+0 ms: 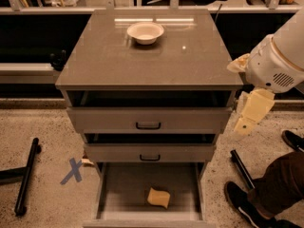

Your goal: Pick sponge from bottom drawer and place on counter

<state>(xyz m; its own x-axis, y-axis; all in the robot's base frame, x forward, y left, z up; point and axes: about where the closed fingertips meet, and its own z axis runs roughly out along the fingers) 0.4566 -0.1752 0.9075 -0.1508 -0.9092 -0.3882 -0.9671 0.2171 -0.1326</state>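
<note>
The sponge [158, 197] is a small pale-yellow block lying on the floor of the open bottom drawer [118, 194], a little right of its middle. The counter [104, 61] is the glossy grey-brown top of the cabinet. My gripper [248, 117] hangs off the white arm at the right, beside the cabinet's right edge at the height of the top drawer. It is well above and to the right of the sponge and touches nothing.
A white bowl [145, 32] stands at the back middle of the counter. The two upper drawers [148, 120] stand slightly ajar. A person's legs and shoes [266, 198] are at the lower right. A black bar [26, 175] and a blue X mark [72, 171] lie on the floor at left.
</note>
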